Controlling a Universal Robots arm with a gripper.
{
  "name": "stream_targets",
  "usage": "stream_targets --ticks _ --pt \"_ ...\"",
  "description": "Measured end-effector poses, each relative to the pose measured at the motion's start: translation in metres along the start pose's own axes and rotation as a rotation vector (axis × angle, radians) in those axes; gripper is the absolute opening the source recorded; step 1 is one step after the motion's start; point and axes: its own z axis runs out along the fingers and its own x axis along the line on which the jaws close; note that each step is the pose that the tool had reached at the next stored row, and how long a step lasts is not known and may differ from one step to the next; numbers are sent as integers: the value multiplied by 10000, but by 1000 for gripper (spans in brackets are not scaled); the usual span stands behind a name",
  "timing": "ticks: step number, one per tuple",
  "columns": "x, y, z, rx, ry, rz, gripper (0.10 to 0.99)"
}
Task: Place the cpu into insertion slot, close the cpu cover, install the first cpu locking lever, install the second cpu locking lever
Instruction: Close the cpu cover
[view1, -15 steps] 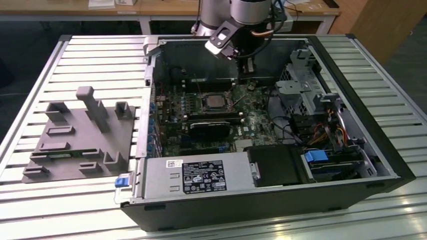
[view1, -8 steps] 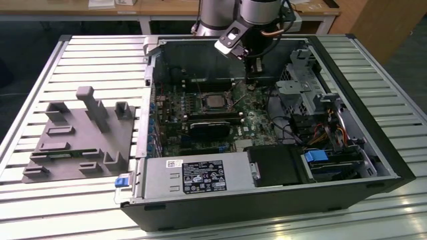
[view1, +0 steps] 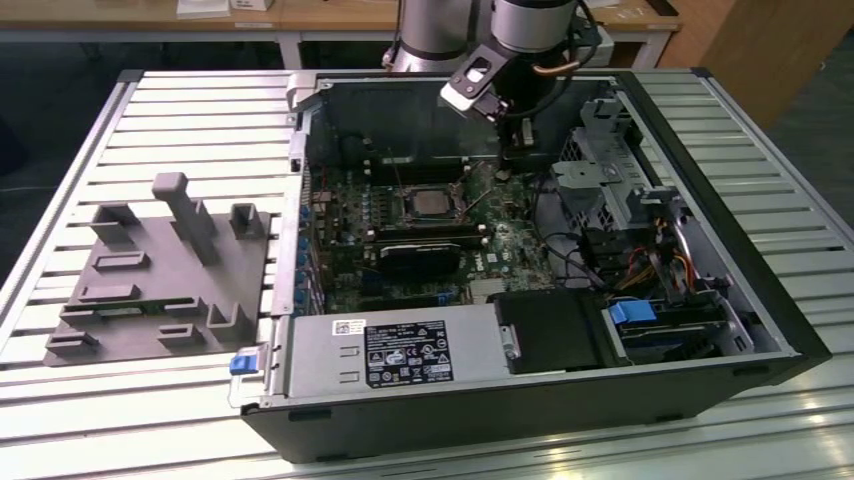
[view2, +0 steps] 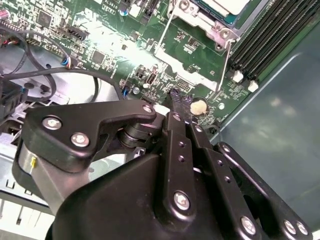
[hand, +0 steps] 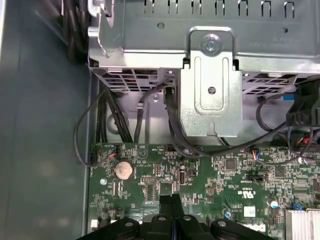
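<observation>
Exterior view: memory slots (view1: 430, 236) beside cpu (view1: 430, 203), cables (view1: 567, 255) near.

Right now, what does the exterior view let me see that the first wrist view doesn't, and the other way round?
Exterior view's own: the whole open computer case on the slatted table, a grey holder tray beside it, and the silvery chip inside the case. First wrist view's own: a round coin battery, a silver metal bracket and black cables, all up close. Shared: the green circuit board and the arm's pincer, its tips closed together above the board.
</observation>
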Motion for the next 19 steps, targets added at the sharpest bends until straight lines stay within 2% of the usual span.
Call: stream_targets --ticks 7,13,15,16,17,19 --pt "0 -3 121 1 -1 0 102" --pt "0 -4 132 15 -3 -15 102" --pt "0 -4 135 168 1 -21 102" --pt "0 -3 136 286 0 -24 102" --pt "0 -3 138 519 -1 -31 102" --pt "0 -3 140 715 -1 -33 102"
